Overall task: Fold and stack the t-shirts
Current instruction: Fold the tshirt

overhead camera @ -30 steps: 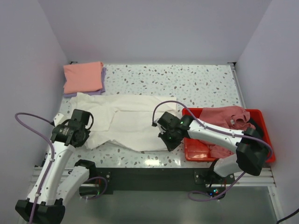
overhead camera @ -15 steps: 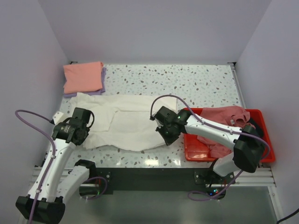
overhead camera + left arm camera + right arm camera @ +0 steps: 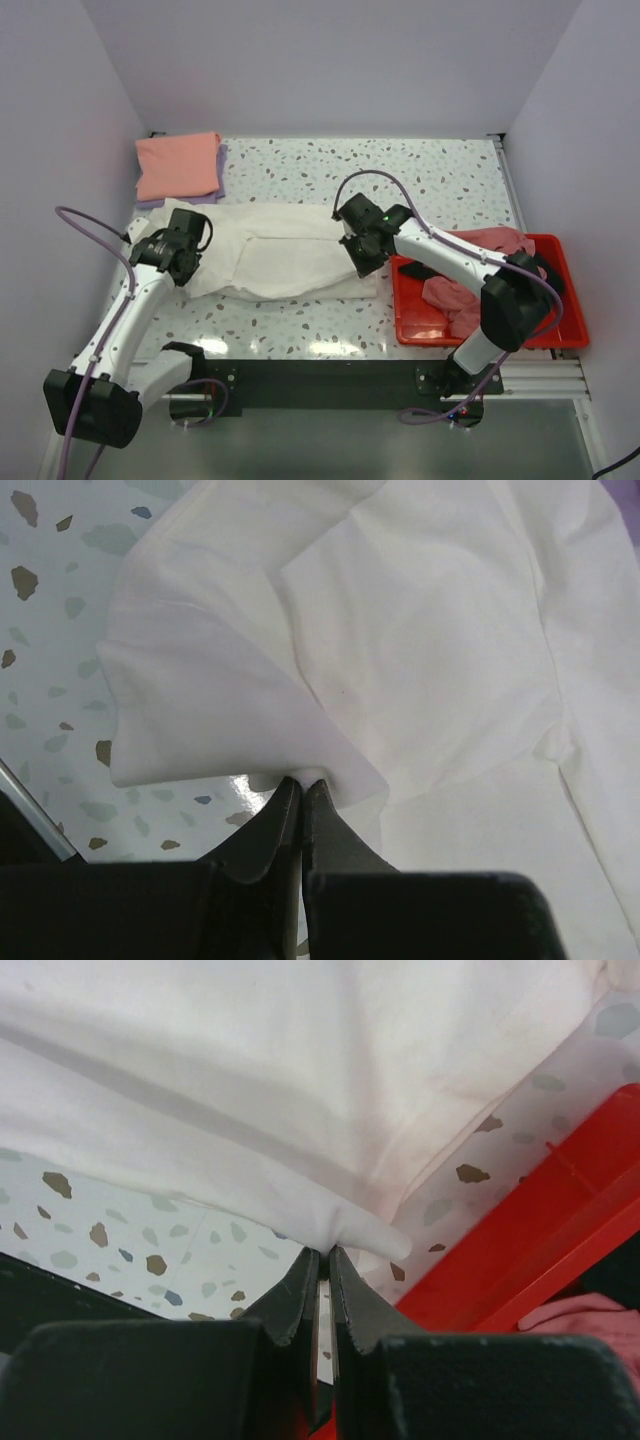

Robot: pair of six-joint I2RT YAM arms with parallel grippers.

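Left gripper (image 3: 300, 782) and right gripper (image 3: 322, 1252) pinch the tee's side edge; we've carried it forward, fold about halfway.

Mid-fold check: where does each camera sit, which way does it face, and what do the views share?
Top external: above, behind the bases, looking down at the table; left arm and right arm show.
Left wrist: rides that wrist, looking along the left jaws, shut on the cream-white t-shirt.
Right wrist: likewise, along the right jaws, shut on its edge beside the red tray.
Shared: the t-shirt and table.
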